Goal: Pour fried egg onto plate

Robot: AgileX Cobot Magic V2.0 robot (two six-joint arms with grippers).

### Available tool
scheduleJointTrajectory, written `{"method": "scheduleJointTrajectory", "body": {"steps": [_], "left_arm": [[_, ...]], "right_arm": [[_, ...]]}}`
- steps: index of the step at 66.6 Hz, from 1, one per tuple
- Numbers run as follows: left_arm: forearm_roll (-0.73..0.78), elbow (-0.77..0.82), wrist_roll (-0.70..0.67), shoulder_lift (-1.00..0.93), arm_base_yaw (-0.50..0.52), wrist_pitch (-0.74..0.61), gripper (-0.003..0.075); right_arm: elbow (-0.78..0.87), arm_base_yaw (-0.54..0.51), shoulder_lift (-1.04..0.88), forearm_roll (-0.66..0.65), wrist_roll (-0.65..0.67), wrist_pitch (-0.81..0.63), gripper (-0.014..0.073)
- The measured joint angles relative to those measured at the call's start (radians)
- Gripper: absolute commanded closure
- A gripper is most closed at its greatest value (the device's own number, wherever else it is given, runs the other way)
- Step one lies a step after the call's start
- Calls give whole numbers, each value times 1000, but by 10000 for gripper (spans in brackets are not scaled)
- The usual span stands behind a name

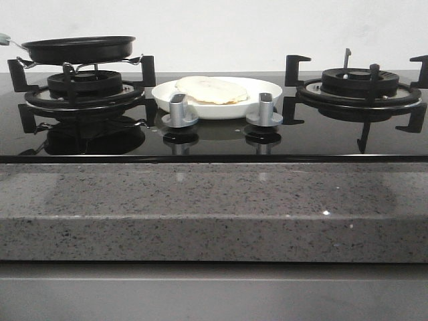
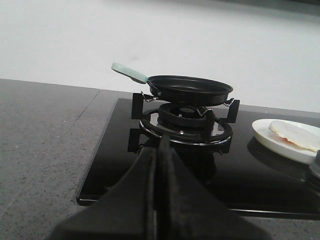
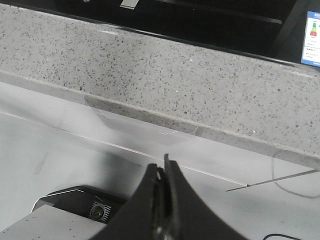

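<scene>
Left tool (image 2: 158,150), bottom centre of its wrist frame, has its black fingers pressed together, holding nothing and touching nothing. Right tool (image 3: 162,172) is likewise pressed together and empty, held in front of the bench (image 3: 165,75), above the level of its speckled grey stone edge.

The egg (image 1: 212,89), a flat, pale cream patty with irregular edges, lies on the plate (image 1: 264,85), a glossy white round dish with a raised rim, at upper centre of the front frame. The plate sits on the glossy black glass hob (image 1: 314,137) between two burners. Two silver knobs (image 1: 178,111) stand just in front of the plate, partly hiding its near rim.

At upper left, a black pan (image 1: 79,48) with a pale mint handle (image 2: 129,72) rests on the left burner's black grate (image 1: 85,93). The right burner (image 1: 359,85) is bare.
</scene>
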Motion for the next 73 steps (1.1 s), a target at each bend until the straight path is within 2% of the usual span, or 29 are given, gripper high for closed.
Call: {"method": "scheduleJointTrajectory", "body": {"steps": [73], "left_arm": [[30, 0, 0, 0, 2, 0, 740]], "right_arm": [[0, 0, -1, 0, 0, 0, 702]]}}
